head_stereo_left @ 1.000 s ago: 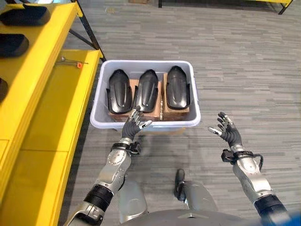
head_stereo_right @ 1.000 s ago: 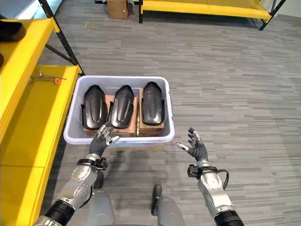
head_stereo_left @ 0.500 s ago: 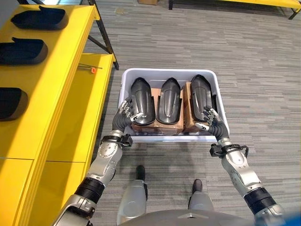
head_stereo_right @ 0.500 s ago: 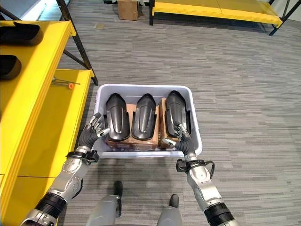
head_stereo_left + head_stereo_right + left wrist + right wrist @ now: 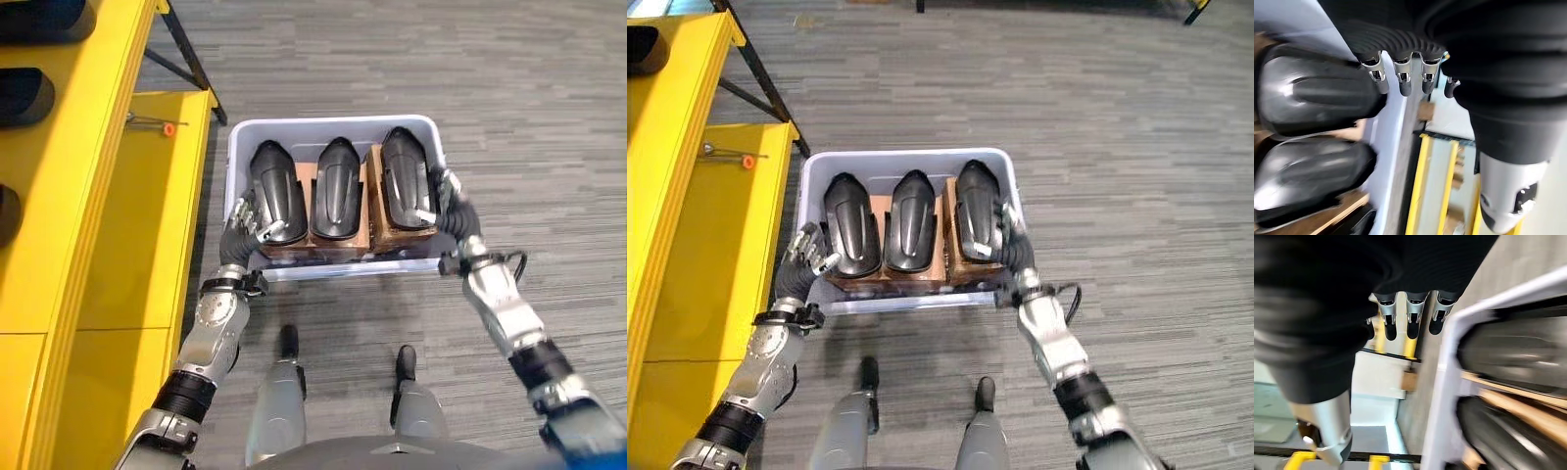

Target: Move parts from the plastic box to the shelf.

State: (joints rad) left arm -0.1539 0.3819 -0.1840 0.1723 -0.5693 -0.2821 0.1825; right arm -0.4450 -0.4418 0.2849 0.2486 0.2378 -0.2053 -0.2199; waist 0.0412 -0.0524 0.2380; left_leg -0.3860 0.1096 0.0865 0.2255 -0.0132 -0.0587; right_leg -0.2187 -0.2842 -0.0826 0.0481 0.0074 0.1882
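A pale grey plastic box (image 5: pixel 333 123) stands on the floor and holds three black moulded parts side by side on cardboard: left (image 5: pixel 275 194), middle (image 5: pixel 336 188) and right (image 5: pixel 403 177). My left hand (image 5: pixel 243 219) is open at the box's left wall, its fingers (image 5: pixel 1400 78) beside the left part (image 5: pixel 1317 93). At the right wall (image 5: pixel 1449 382) my right hand (image 5: pixel 447 198) is open too, with its fingers (image 5: pixel 1408 318) straight and close to the right part. Neither hand holds anything.
A yellow shelf (image 5: pixel 98 117) runs along my left, with black parts (image 5: pixel 27 93) lying on its upper level. A small tool with an orange tip (image 5: pixel 168 128) lies on the lower level (image 5: pixel 147 225). Grey plank floor surrounds the box.
The camera has shifted. Both hands came from in front of the box up to its two side walls; the right hand moved further along the right wall.
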